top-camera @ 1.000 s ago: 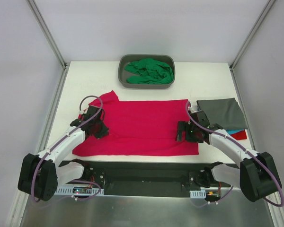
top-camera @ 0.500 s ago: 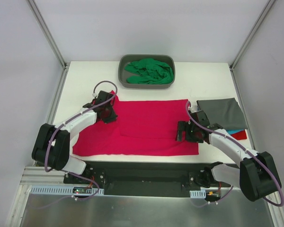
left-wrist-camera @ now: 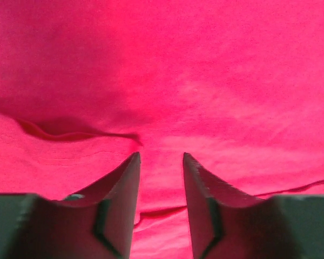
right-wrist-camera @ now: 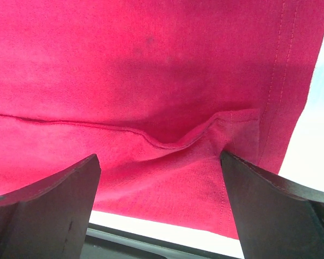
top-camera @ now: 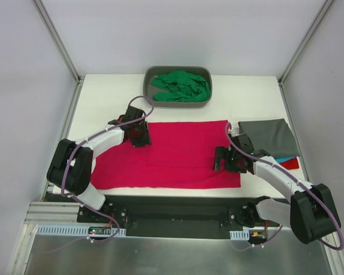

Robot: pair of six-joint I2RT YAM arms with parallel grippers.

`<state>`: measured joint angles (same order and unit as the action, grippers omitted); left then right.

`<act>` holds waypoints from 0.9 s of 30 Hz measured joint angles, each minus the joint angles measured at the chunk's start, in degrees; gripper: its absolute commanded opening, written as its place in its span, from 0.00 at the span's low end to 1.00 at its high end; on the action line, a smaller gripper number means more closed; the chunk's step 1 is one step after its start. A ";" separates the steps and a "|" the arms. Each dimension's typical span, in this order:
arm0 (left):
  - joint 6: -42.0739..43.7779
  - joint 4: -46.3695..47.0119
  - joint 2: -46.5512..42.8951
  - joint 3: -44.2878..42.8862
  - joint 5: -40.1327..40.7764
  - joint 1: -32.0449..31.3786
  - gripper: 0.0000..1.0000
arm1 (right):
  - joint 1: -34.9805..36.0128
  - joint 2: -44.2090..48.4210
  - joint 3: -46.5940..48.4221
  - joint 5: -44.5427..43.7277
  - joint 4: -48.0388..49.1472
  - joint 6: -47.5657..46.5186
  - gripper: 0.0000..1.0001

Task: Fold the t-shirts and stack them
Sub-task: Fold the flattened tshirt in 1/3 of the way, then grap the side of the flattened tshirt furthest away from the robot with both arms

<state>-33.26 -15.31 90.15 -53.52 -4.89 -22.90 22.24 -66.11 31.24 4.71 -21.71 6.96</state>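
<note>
Crimson-pink fabric t-shirt (top-camera: 178, 154) lies spread flat across the middle of the white desk (top-camera: 103, 97), with a fold line running along its length. The left gripper (top-camera: 139, 133) sits low over the shirt's left half. The left wrist view shows its fingers (left-wrist-camera: 124, 183) parted by a narrow gap, with nothing between them and only pink cloth below. The right gripper (top-camera: 221, 159) is down at the shirt's right edge, jaws spread wide. A small raised pucker of cloth (right-wrist-camera: 205, 135) sits between the fingers and is not pinched. At the far edge, a bright green t-shirt (top-camera: 180, 86) lies crumpled inside the grey rounded plastic tub (top-camera: 178, 104). By the right edge, a folded dark grey t-shirt (top-camera: 269, 137) tops a stack, with slivers of a teal shirt (top-camera: 282, 158) and a red shirt (top-camera: 292, 164) peeking out beneath.
</note>
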 measured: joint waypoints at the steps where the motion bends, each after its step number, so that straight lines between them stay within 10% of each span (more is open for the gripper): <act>1: 0.48 -0.04 0.00 -0.46 -0.44 -0.33 0.55 | -0.02 0.00 0.02 -0.02 -0.04 0.00 0.96; 6: 3.19 -0.31 -0.15 -3.93 -0.11 -1.22 0.99 | -0.04 0.79 0.02 -0.81 -1.20 -0.22 0.96; 14: 11.39 -2.93 -0.09 -14.69 8.66 1.49 0.99 | -0.31 8.74 2.16 -1.18 -4.79 -0.50 0.96; 27: 32.79 -6.97 19.85 -31.21 -1.27 12.11 0.91 | -0.42 11.50 5.05 -5.68 -5.16 -1.73 0.96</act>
<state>-0.47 -22.28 110.00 -84.73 -6.15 -10.79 21.82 -54.61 36.29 -0.97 -26.87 5.23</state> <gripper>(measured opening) 0.980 0.961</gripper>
